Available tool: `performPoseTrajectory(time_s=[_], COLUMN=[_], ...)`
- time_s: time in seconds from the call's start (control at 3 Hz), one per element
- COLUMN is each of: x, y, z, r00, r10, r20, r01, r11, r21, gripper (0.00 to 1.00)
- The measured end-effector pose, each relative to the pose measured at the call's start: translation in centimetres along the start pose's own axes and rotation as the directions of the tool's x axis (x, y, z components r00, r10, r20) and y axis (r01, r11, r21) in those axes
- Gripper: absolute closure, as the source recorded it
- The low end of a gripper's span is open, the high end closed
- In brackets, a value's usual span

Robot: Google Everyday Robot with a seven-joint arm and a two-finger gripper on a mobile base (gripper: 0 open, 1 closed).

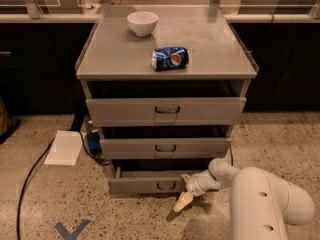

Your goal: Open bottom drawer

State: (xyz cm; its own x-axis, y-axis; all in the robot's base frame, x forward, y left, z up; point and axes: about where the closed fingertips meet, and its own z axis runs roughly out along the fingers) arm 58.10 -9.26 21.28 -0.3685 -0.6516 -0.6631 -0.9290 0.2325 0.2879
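Observation:
The bottom drawer (145, 184) is the lowest of three grey metal drawers in the cabinet. Its flat front stands out a little from the cabinet, with a dark gap above it, and a small dark wire pull (166, 186) sits at its centre. My gripper (184, 194) reaches in from the lower right on a white arm (260, 199). It sits at the right end of the bottom drawer's front, just right of the pull, with one pale fingertip (181, 202) pointing down toward the floor.
The middle drawer (165, 147) and top drawer (166, 111) also stand slightly out. A white bowl (142, 23) and a blue soda can (170, 58) lie on the cabinet top. A white sheet (64, 147), a black cable (30, 179) and a blue floor mark (71, 230) lie at left.

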Motion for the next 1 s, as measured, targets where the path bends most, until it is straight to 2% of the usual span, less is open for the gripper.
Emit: performPoseTrajectory(time_s=[0.33, 0.67, 1.0], x=[-0.2, -2.6, -4.1], y=[0.1, -1.2, -2.4], z=[-0.2, -1.3, -1.3], r00=[1.0, 0.999, 0.997], r10=[0.0, -0.05, -0.08], r20=[0.0, 0.014, 0.022], r01=[0.0, 0.049, 0.079], r11=[1.0, 0.9984, 0.9964], r21=[0.0, 0.027, 0.029], gripper=[0.0, 0.0, 0.0])
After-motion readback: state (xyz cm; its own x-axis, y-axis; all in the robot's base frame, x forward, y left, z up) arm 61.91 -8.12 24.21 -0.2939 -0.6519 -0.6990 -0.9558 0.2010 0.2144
